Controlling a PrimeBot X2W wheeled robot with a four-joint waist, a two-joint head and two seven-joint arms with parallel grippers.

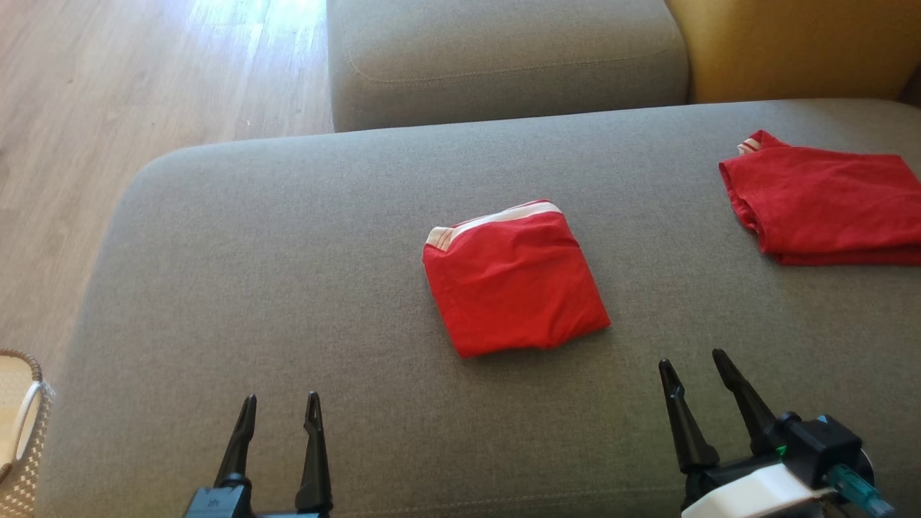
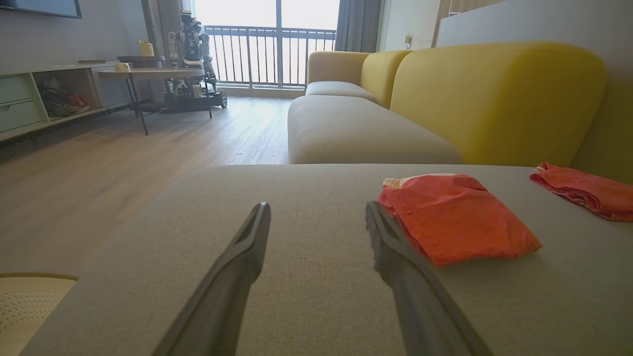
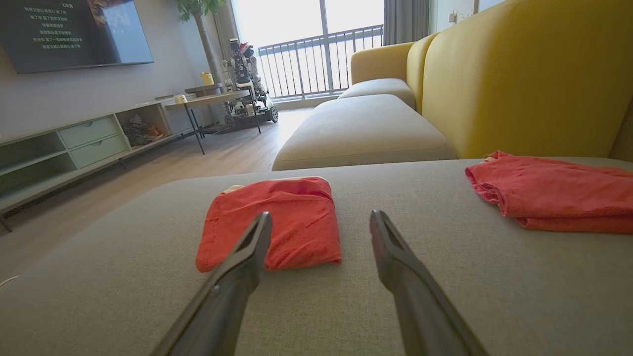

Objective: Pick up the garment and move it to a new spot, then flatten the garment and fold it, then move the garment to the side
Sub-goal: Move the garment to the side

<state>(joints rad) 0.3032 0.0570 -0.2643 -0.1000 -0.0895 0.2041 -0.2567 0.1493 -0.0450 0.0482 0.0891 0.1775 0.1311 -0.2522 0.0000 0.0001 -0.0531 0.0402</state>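
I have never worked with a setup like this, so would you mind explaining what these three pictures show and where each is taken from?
This is a robot with two arms. One picture looks down from a camera on its head; the other two look from each wrist along that arm's own tool. In the head view the left tool sits lower left and the right tool lower right, both open, holding nothing. On the grey sofa seat lies a folded red garment with white trim; a second red garment lies apart, further to the robot's right.
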